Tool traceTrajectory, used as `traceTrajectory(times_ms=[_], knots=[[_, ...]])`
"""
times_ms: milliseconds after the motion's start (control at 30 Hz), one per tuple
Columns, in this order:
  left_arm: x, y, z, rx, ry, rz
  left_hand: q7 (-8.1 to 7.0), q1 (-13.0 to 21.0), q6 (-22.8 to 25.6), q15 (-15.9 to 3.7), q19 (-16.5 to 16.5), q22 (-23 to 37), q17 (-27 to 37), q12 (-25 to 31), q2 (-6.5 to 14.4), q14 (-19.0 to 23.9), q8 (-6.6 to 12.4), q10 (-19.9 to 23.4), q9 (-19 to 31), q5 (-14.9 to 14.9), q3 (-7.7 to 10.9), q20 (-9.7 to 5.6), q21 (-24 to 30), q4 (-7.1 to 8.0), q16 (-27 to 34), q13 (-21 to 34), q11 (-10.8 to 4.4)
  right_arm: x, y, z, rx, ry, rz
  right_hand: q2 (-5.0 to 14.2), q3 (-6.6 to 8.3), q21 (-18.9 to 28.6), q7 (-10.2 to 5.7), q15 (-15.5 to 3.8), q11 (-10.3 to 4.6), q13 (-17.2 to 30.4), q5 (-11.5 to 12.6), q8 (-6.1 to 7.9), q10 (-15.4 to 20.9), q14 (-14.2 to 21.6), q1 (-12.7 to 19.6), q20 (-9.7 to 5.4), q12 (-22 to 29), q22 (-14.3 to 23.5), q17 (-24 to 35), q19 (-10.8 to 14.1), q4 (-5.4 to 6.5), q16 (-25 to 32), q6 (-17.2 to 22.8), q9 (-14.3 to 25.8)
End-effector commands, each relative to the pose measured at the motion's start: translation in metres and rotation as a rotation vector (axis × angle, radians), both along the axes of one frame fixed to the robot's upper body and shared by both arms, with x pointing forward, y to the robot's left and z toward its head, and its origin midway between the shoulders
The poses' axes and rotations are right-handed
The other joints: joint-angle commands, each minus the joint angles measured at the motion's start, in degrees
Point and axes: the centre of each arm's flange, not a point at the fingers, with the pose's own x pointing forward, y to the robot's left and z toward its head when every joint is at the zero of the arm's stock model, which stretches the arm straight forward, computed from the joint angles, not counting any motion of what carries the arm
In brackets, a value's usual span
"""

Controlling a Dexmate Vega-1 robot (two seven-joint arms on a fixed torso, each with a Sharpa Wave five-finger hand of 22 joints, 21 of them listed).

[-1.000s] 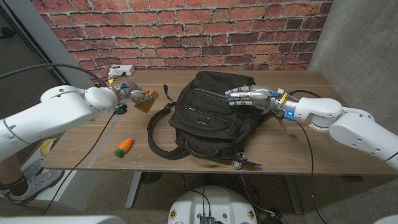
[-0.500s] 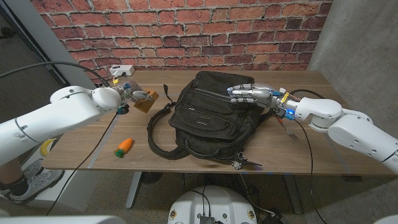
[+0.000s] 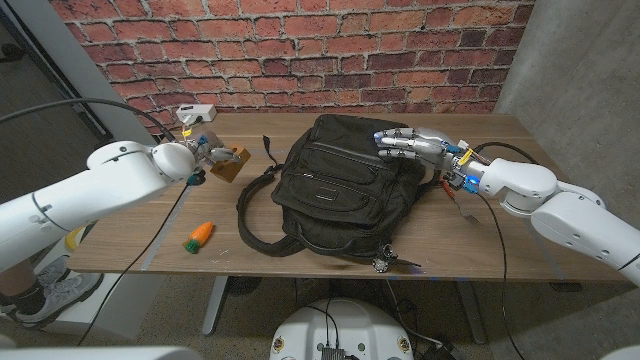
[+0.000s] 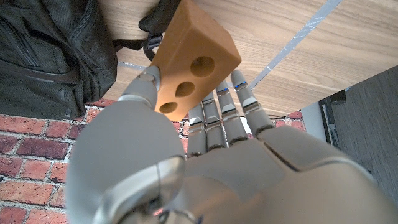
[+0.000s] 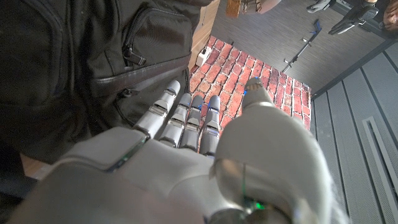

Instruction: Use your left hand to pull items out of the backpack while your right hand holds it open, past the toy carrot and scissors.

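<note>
1. A toy carrot (image 3: 200, 235) lies near the wooden table's (image 3: 130, 240) front left edge.
2. The left hand (image 3: 208, 154) pinches a brown block with round holes (image 4: 194, 59) between thumb and fingers, just left of the backpack (image 3: 335, 190).
3. The black backpack lies mid-table.
4. The right hand (image 3: 408, 143), fingers straight and together, hovers above the backpack's upper right, gripping nothing.

Left hand (image 3: 208, 153) holds block (image 3: 236, 164) beside backpack (image 3: 335, 185).
</note>
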Motion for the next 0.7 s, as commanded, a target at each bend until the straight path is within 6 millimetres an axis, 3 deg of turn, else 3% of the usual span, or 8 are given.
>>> traceTrajectory(times_ms=[33, 333, 433, 467, 700], knots=[[0.003, 0.007, -0.004, 0.017, 0.006, 0.036, -1.19, 0.2, 1.5, -0.42, 0.1, 0.1, 0.1, 0.5, 0.5, 0.2, 0.59, 0.2, 7.3, 0.1, 0.41, -0.29, 0.3, 0.04, -0.3, 0.2, -0.51, 0.001, -0.008, -0.004, 0.055, -0.076, -0.036, 0.04, -0.08, 0.4, -0.09, 0.07, -0.01, 0.1, -0.1, -0.3, -0.3, -0.5, -1.4, -0.18, 0.0, 0.2, 0.1, -0.4, 0.87, 0.2, -0.7, 0.1], [0.006, 0.008, -0.005, 0.024, 0.021, 0.035, -1.27, 0.1, 1.4, -0.5, 0.1, 0.1, 0.1, 0.4, 0.5, 0.3, 0.59, 0.1, 7.3, 0.1, 0.46, -0.25, 0.4, 0.1, -0.4, 0.1, -0.54, 0.009, -0.009, -0.005, 0.071, -0.078, -0.042, 0.48, -1.67, 0.4, 0.1, 0.32, 0.48, -0.2, -0.5, -0.75, -1.0, -1.3, -6.5, -0.25, 0.0, 0.2, -0.1, -1.1, 3.39, 0.4, -1.6, -0.1], [0.006, 0.008, -0.005, 0.026, 0.023, 0.038, -1.29, 0.1, 1.4, -0.49, 0.1, 0.1, 0.1, 0.5, 0.5, 0.3, 0.57, 0.2, 7.3, 0.1, 0.44, -0.27, 0.4, 0.15, -0.4, 0.1, -0.56, 0.012, -0.01, -0.005, 0.076, -0.078, -0.043, 0.52, -2.42, 0.4, 0.25, 0.69, 0.7, -0.3, -0.6, -0.92, -1.2, -1.7, -8.7, -0.17, 0.0, 0.2, -0.2, -1.4, 4.47, 0.4, -2.1, -0.3], [0.006, 0.008, -0.005, 0.026, 0.024, 0.041, -1.29, 0.1, 1.5, -0.51, 0.1, 0.1, 0.1, 0.4, 0.4, 0.4, 0.58, 0.2, 7.3, 0.1, 0.43, -0.26, 0.4, 0.13, -0.4, 0.0, -0.49, 0.013, -0.011, -0.005, 0.082, -0.078, -0.043, 0.86, -3.04, 0.5, 0.41, 0.79, 0.77, -0.4, -0.7, -0.98, -1.3, -1.9, -11.0, -0.21, 0.0, 0.2, -0.2, -1.6, 5.65, 0.5, -2.3, -0.4], [0.006, 0.005, -0.008, 0.071, 0.026, 0.078, -1.26, 0.1, 1.5, -0.57, 0.1, 0.1, 0.2, 0.4, 0.4, 0.4, 0.61, 0.3, 7.2, 0.0, 0.46, -0.31, 0.4, 0.11, -0.4, -0.1, -0.53, 0.02, -0.016, -0.006, 0.107, -0.084, -0.05, 1.58, -4.21, 0.4, 0.43, 0.74, 1.16, -0.6, -0.7, -1.14, -1.8, -2.6, -15.3, -0.39, 0.0, 0.3, -0.2, -2.5, 7.97, 0.6, -2.8, -0.6]])
